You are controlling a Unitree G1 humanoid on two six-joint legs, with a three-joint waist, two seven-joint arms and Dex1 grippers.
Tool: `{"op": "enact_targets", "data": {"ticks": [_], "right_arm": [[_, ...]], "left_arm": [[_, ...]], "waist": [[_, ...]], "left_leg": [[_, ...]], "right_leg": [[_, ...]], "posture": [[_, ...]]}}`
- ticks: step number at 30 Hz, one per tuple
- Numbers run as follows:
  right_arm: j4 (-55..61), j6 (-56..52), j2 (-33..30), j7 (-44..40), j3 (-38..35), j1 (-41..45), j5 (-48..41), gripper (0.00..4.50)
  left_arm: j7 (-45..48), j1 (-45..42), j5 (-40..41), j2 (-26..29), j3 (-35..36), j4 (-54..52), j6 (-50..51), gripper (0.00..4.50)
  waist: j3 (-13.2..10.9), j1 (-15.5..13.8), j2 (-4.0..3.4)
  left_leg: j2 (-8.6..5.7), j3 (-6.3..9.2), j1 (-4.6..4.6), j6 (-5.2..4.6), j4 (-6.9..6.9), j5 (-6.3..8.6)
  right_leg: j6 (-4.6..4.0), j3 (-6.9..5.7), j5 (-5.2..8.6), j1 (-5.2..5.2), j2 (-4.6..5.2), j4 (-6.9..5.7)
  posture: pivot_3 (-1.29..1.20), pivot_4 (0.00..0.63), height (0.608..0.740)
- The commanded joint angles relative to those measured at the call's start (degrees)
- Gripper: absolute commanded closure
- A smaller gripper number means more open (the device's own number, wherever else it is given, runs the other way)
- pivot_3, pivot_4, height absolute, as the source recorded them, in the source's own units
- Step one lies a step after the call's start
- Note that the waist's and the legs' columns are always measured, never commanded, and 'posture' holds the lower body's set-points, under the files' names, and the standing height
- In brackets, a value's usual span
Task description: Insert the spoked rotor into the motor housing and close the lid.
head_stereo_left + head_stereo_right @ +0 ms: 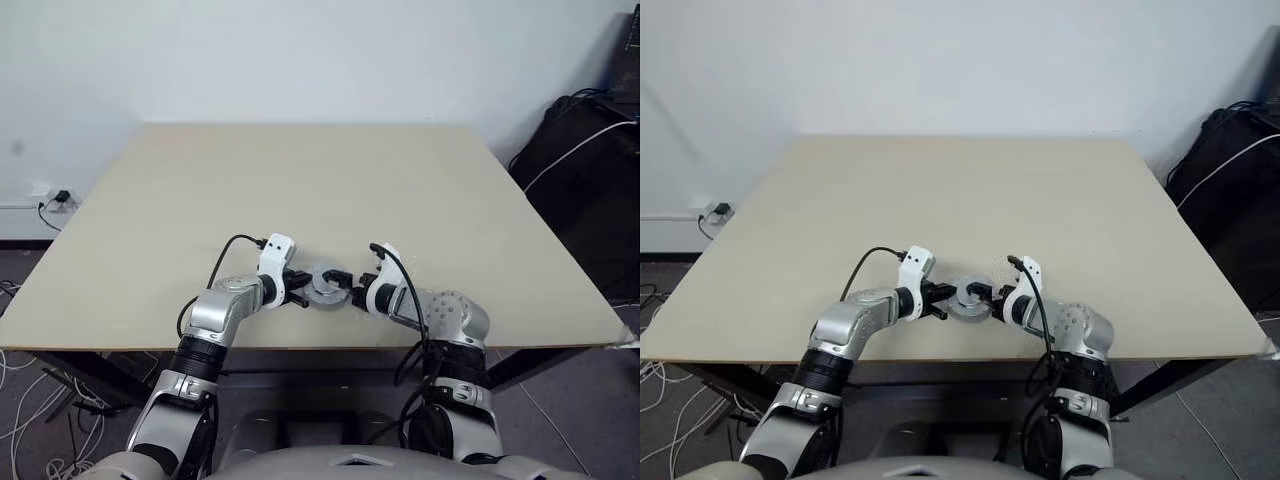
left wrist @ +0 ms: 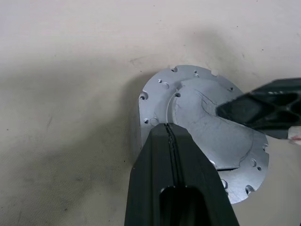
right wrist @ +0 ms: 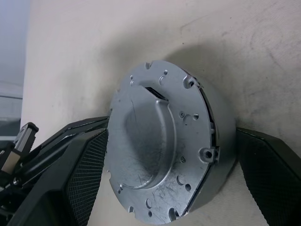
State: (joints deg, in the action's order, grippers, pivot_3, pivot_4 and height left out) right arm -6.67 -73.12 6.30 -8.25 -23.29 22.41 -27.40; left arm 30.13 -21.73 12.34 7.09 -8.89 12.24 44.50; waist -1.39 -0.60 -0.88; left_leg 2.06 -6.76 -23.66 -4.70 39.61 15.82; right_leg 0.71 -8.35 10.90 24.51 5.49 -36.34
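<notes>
Between the right fingers (image 3: 263,174): lid (image 3: 150,146) on motor housing (image 3: 221,127).

A wide, pale beige wooden table (image 1: 320,190) stands against a white wall. Near its front edge, in the middle, sits a short round silver metal motor housing (image 1: 324,288) with its round silver lid on top. The left gripper (image 1: 301,289), black-fingered behind a white wrist block, meets the housing from the left, its fingers pressed together at the rim. The right gripper (image 1: 343,287) comes in from the right, its black fingers spread on either side of the housing. A black bag (image 1: 580,160) with a white cable rests beyond the table's right edge.
</notes>
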Motion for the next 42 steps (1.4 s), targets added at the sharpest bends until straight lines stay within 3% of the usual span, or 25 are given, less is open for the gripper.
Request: {"op": "enact_targets", "data": {"ticks": [1,15,30,33,40,42], "right_arm": [[-0.6,-3.2,1.4,-0.8,-1.1,1.3,-3.8,0.03],[-0.3,-6.1,3.0,-6.0,-10.2,2.1,-15.3,0.03],[1.2,-7.7,2.5,-6.7,-7.2,-0.7,-17.4,0.03],[0.5,-7.0,1.8,-5.6,-6.5,-0.7,-15.8,0.64],[0.3,-7.0,0.9,-4.8,-5.1,-1.5,-14.1,2.92],[0.4,-7.0,0.7,-4.5,-4.7,-1.9,-13.6,3.26]], "left_arm": [[1.3,0.3,0.6,-0.7,-1.8,-0.6,0.9,4.50],[1.5,0.0,0.4,-0.7,-2.0,-0.3,0.9,4.50],[1.8,-0.1,-0.5,-0.9,-1.9,-0.2,0.6,4.50],[1.8,-0.1,-0.6,-0.9,-1.8,-0.2,0.6,4.50],[1.9,0.1,-0.8,-1.1,-1.6,-0.3,0.6,4.50],[1.9,0.1,-0.8,-1.2,-1.5,-0.3,0.6,4.50]], "waist": [[0.0,0.0,-0.01],[0.0,1.1,-0.07],[0.0,1.3,-0.09],[0.0,1.3,-0.10],[0.0,1.3,-0.11],[0.0,1.3,-0.15]], "left_leg": [[0.00,0.00,0.00,0.00,0.00,0.00],[0.01,-0.01,-0.06,-0.01,-0.03,-0.02],[0.02,-0.03,-0.13,-0.02,-0.05,-0.03],[0.02,-0.03,-0.14,-0.02,-0.05,-0.03],[0.01,-0.04,-0.13,-0.02,-0.07,-0.03],[0.01,-0.03,-0.07,-0.02,-0.07,-0.03]], "right_leg": [[0.00,0.00,0.00,0.00,0.00,0.00],[0.05,0.03,-0.02,-0.02,-0.02,-0.07],[0.05,0.06,-0.03,0.00,-0.03,-0.09],[0.05,0.06,-0.03,0.01,-0.03,-0.08],[0.05,0.06,-0.03,0.00,-0.02,-0.07],[0.04,0.05,-0.02,0.02,-0.02,-0.06]], "posture": [[0.00,0.000,0.740],[0.00,0.000,0.740],[0.00,0.000,0.740],[0.00,0.000,0.740],[0.00,0.000,0.740],[0.00,0.000,0.740]]}}
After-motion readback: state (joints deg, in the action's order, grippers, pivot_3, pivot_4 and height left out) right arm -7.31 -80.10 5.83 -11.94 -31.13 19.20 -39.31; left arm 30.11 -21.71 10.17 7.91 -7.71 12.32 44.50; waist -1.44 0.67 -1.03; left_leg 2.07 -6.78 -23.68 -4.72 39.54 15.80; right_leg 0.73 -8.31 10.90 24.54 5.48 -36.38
